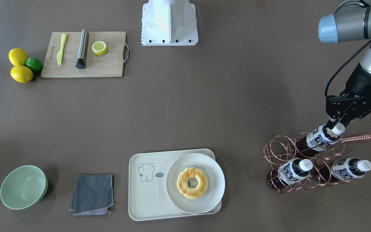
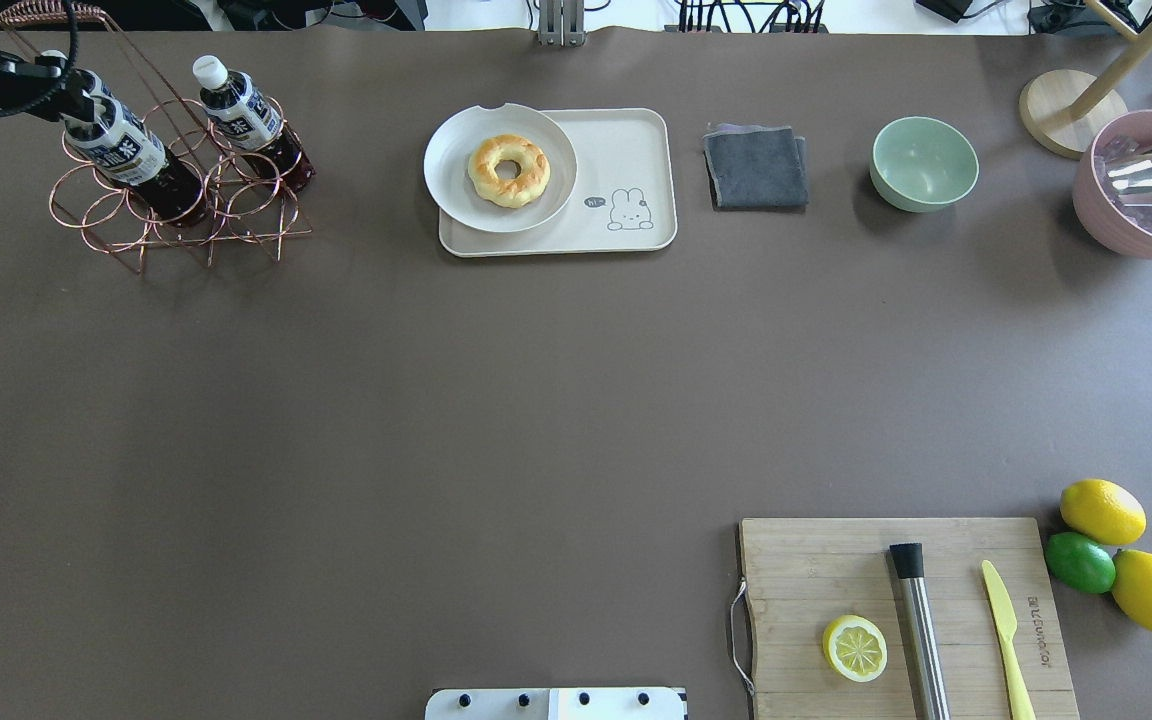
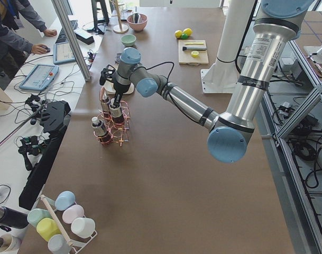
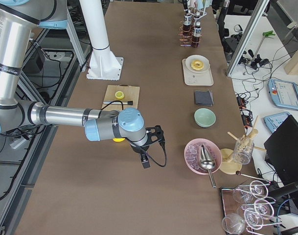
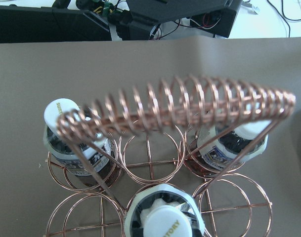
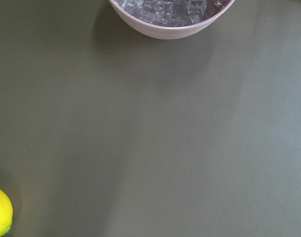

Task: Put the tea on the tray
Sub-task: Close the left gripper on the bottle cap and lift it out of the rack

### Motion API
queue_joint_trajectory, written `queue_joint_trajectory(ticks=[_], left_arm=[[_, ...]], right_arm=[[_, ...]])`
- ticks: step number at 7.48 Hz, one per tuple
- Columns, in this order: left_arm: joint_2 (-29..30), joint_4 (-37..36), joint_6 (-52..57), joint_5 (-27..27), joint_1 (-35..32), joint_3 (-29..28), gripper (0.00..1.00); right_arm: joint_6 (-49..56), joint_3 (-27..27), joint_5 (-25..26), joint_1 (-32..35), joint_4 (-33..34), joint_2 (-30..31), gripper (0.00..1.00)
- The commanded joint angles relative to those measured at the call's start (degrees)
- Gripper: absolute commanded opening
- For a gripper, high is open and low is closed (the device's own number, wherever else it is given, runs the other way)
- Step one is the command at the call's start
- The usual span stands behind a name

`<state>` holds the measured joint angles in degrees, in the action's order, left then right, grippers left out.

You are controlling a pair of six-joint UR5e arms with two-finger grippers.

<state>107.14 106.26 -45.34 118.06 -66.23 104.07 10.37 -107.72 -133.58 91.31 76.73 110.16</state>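
Three tea bottles stand in a copper wire rack (image 1: pixel 274 151). My left gripper (image 1: pixel 336 126) is shut on the neck of the top tea bottle (image 1: pixel 318 138), which rests in the rack; its cap shows in the left wrist view (image 5: pixel 166 224). The two other bottles (image 1: pixel 293 170) (image 1: pixel 349 167) stand in the lower rings. The cream tray (image 1: pixel 147 193) with the bear drawing sits right of the rack and carries a round plate (image 1: pixel 204 164) with a doughnut (image 1: pixel 192 182). My right gripper (image 4: pixel 145 160) hovers over bare table; I cannot tell whether it is open or shut.
The rack's coiled handle (image 5: pixel 180 106) arches over the bottles. A grey cloth (image 1: pixel 92 193) and a green bowl (image 1: pixel 23 187) lie beyond the tray. A cutting board (image 1: pixel 108 64) with lemon half, knife and steel tube, loose lemons, and a pink ice bowl (image 2: pixel 1116 215) are to my right.
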Motion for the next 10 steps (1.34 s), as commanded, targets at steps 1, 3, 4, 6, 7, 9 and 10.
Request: queue_joint_trajectory(ticks=[1,3,4,6,7,9,10], left_arm=[[-0.18,-9.97,0.60,3.76,-5.74,9.97,0.00],[0.17,-19.19,0.69,3.84,-7.77,17.61,0.00],[0.52,-26.47,0.26,3.84,-6.99,23.05,0.00],[5.24,-35.03,-4.19,3.06,-1.92,28.79,0.00],[8.49,-36.98,-10.06,1.92,2.81,29.34,0.00],[16.66,-41.89,-20.98,-6.83,14.23,29.34,0.00],[20.70,-43.58,-25.19,-12.97,20.46,28.56,0.00]], right_arm=[[-0.09,0.05,-0.01,-0.08,0.00,-0.03,1.00],[-0.26,0.05,-0.01,-0.08,0.08,-0.29,1.00],[-1.05,-0.04,-0.01,0.01,0.08,-0.82,1.00],[-6.39,-0.21,0.07,-1.73,0.35,-5.02,1.00],[-11.11,-0.39,-0.01,-3.75,0.44,-7.91,1.00],[-18.33,-1.35,0.07,-7.62,0.52,-11.35,1.00],[-23.07,-1.88,0.42,-10.25,0.44,-13.02,1.00]])
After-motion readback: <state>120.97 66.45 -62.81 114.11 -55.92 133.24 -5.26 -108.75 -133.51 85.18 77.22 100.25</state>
